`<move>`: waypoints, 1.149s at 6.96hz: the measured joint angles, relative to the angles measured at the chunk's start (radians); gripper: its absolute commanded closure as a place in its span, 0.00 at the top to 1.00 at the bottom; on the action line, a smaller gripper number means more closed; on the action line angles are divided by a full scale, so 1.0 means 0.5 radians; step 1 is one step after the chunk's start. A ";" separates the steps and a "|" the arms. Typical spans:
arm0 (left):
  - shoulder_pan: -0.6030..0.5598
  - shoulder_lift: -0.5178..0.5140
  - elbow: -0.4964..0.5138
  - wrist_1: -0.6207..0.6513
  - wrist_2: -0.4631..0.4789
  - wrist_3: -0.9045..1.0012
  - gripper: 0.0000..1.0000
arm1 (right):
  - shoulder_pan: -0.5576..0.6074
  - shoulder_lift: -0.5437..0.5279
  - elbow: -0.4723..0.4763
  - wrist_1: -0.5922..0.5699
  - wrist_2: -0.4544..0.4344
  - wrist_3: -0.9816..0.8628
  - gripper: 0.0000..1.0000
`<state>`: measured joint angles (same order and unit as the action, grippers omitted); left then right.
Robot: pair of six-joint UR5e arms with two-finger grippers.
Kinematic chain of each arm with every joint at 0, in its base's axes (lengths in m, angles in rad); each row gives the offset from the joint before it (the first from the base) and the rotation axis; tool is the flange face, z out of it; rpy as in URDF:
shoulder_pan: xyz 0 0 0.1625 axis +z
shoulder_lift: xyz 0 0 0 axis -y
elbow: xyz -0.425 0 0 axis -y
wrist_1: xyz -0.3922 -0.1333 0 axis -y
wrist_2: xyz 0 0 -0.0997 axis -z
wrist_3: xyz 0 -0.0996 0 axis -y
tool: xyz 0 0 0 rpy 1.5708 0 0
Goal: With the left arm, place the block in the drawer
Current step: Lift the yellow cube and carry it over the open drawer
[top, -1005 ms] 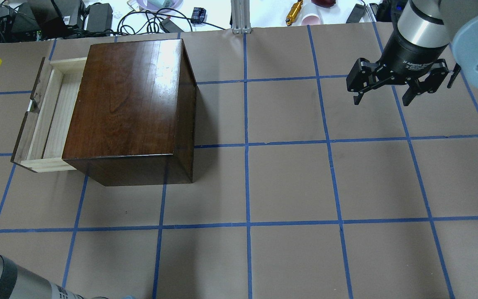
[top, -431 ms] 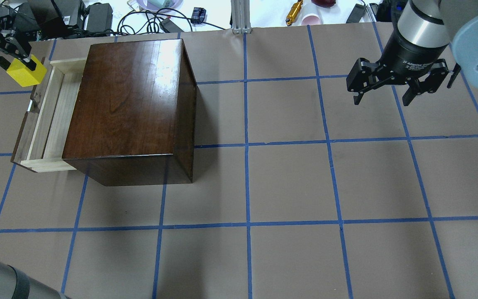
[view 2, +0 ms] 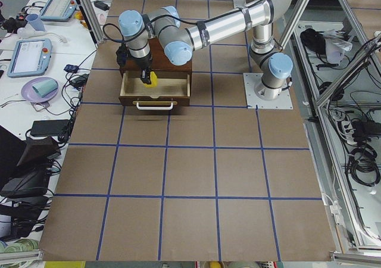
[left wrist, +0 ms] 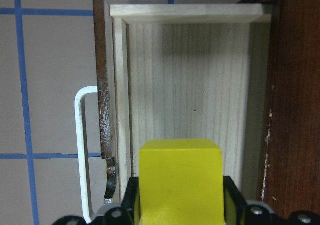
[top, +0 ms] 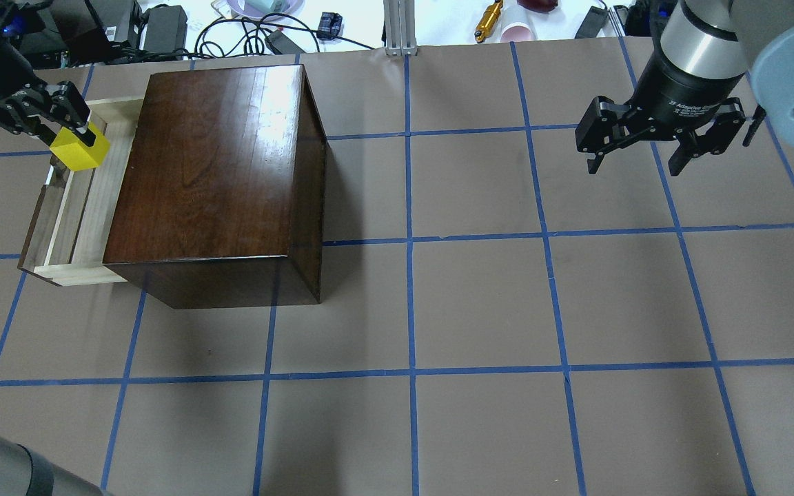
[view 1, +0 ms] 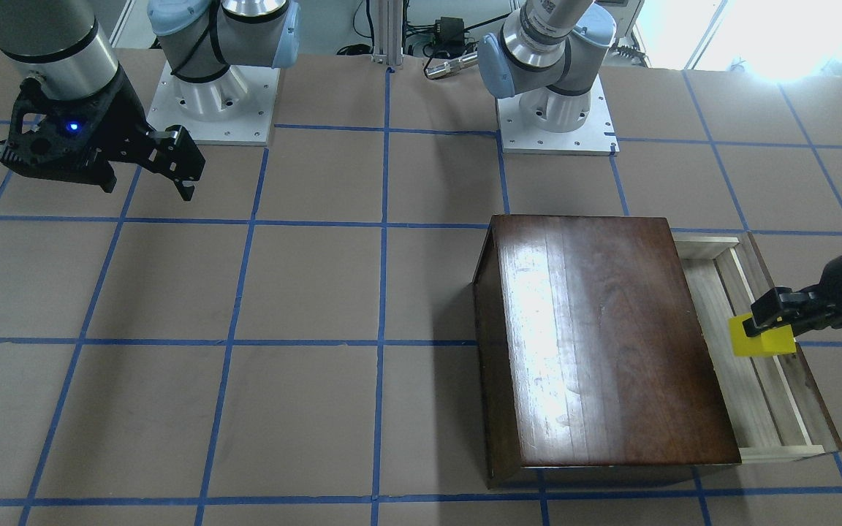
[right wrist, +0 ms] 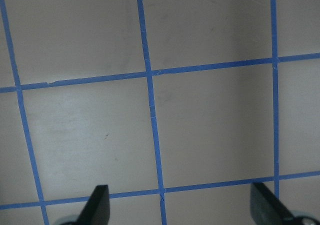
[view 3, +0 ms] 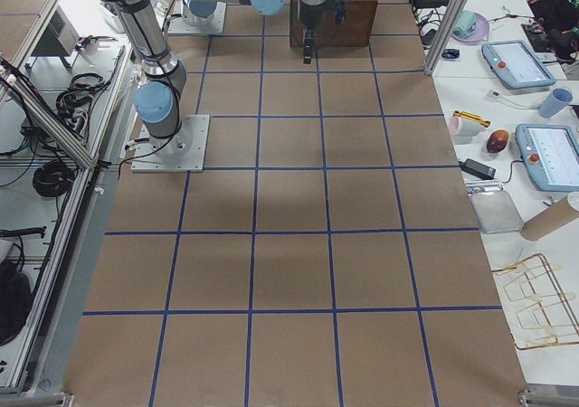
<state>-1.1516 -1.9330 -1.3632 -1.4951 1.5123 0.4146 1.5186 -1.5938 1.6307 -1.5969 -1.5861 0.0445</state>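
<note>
My left gripper (top: pixel 69 134) is shut on the yellow block (top: pixel 80 149) and holds it over the open drawer (top: pixel 87 207), near its far end. From the front camera the block (view 1: pixel 761 338) hangs above the drawer's pale wood floor (view 1: pixel 750 387), with the left gripper (view 1: pixel 775 321) coming in from the right edge. In the left wrist view the block (left wrist: pixel 180 177) fills the bottom, with the drawer floor (left wrist: pixel 200 85) beyond it. The side view shows the block (view 2: pixel 152 77) above the drawer (view 2: pixel 155 88). My right gripper (top: pixel 635 162) hangs open over bare table, far from the box.
The glossy dark-brown box (top: pixel 218 179) stands right of the drawer. A white handle (left wrist: pixel 82 150) sticks out from the drawer's dark front panel (left wrist: pixel 102 90). Cables and clutter (top: pixel 231 24) lie beyond the table's far edge. Blue tape lines grid the brown table (top: pixel 480 303).
My left gripper carried the yellow block from the table's far left edge rightward, and it now sits above the open drawer. The right gripper has not moved.
</note>
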 measured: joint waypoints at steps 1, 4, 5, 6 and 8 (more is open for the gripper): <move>-0.005 0.000 -0.075 0.066 0.005 0.001 0.34 | 0.000 0.000 0.000 0.000 0.000 0.000 1.00; -0.003 -0.008 -0.228 0.240 0.017 0.000 0.38 | 0.000 0.001 0.000 0.000 0.000 0.000 1.00; -0.002 -0.014 -0.241 0.257 0.018 0.000 0.99 | 0.000 0.000 0.000 0.000 0.000 0.000 1.00; -0.001 -0.016 -0.245 0.263 0.020 -0.001 1.00 | 0.000 0.000 0.000 0.000 0.000 0.000 1.00; -0.001 -0.017 -0.245 0.264 0.023 -0.001 1.00 | 0.000 0.000 0.000 0.000 0.000 0.000 1.00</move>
<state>-1.1520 -1.9417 -1.4856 -1.3633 1.5239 0.4142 1.5187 -1.5938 1.6306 -1.5969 -1.5861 0.0445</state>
